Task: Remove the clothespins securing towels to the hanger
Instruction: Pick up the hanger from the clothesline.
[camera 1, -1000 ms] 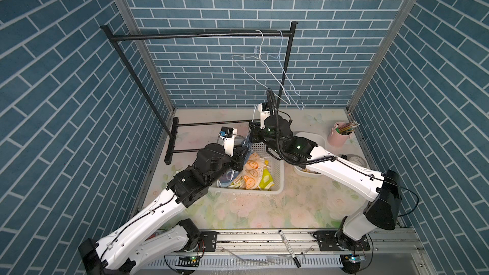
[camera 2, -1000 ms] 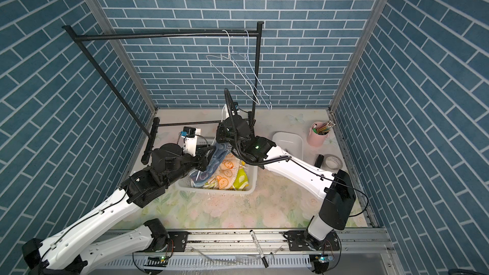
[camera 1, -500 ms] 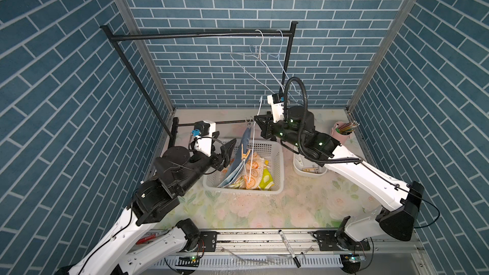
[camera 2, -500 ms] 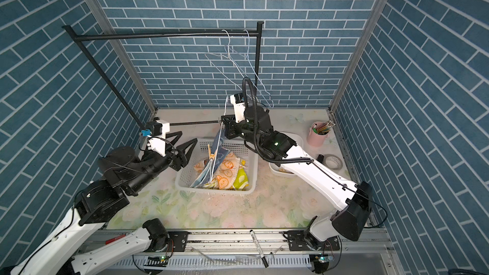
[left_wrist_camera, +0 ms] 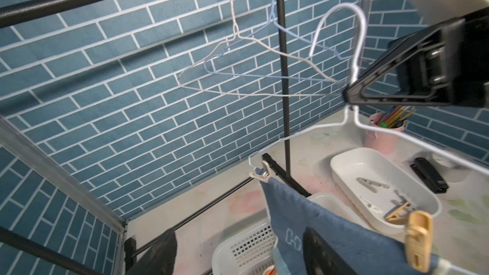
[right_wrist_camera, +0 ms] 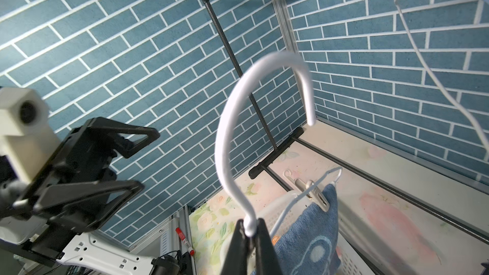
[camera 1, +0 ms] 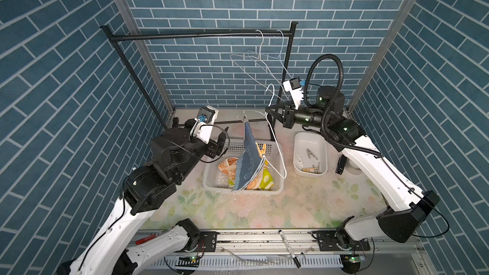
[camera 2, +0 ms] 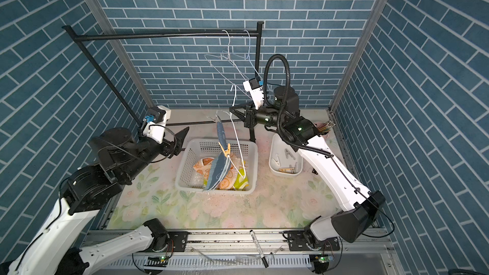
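Denim-blue towel (camera 1: 248, 165) hung limp from a tilted white wire hanger (right_wrist_camera: 219, 144). Its lower edge drooped into a white basket (camera 1: 211, 173), where an orange-cream towel (camera 1: 227, 166) and a yellow-green towel (camera 1: 266, 181) lay. A tan clothespin (camera 1: 262, 150) pinned its nearer corner to the wire and a pale clothespin (left_wrist_camera: 262, 173) pinned the farther corner. Both pins looked light, stiff and springy, best squeezed at the tail prongs, and the thin wire would likely swing. Beside the basket, the left gripper (right_wrist_camera: 150, 160) pointed toward the towel, fingers spread wide and empty. Farther back, the right gripper (right_wrist_camera: 250, 231) reached sideways, pinched tight on the hanger's neck. Beyond stood a black rack (camera 1: 201, 35).
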Available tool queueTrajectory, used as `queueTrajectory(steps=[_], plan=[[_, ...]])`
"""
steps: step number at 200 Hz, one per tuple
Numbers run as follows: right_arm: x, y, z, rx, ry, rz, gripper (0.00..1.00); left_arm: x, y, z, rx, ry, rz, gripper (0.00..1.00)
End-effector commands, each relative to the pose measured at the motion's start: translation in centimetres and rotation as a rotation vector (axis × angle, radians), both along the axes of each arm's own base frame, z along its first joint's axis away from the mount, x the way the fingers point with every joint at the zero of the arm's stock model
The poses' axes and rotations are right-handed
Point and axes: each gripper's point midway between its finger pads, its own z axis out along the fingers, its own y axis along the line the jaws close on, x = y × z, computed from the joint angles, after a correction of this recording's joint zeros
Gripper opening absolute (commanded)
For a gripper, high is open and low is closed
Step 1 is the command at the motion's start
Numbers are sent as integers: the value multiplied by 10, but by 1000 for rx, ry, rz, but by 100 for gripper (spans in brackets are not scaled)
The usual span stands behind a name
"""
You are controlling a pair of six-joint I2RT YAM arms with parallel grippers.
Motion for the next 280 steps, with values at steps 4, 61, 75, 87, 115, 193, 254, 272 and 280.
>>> queueTrajectory(steps=[4, 61, 75, 87, 115, 193, 254, 272, 280], plan=[[-23, -1, 34, 68, -93, 187, 0, 8, 2, 7, -37, 0, -72, 75], [-17, -4, 49, 85, -136, 289, 0, 29, -26, 27, -46, -65, -349, 72], [-16, -2, 47, 85, -130, 308, 0, 33, -38, 23, 1, -74, -424, 71], [-14, 0, 42, 83, -126, 313, 0, 37, -47, 18, 33, -95, -482, 71], [-11, 2, 33, 82, -120, 320, 0, 46, -67, 8, 98, -178, -607, 71], [-7, 4, 24, 79, -106, 313, 0, 81, -99, -11, 145, -234, -769, 65], [-6, 5, 24, 89, -99, 314, 0, 91, -125, -39, 269, -228, -841, 49], [-7, 4, 23, 89, -97, 314, 0, 95, -130, -51, 351, -223, -828, 44], [-7, 4, 23, 88, -98, 312, 0, 97, -131, -55, 390, -227, -816, 41]])
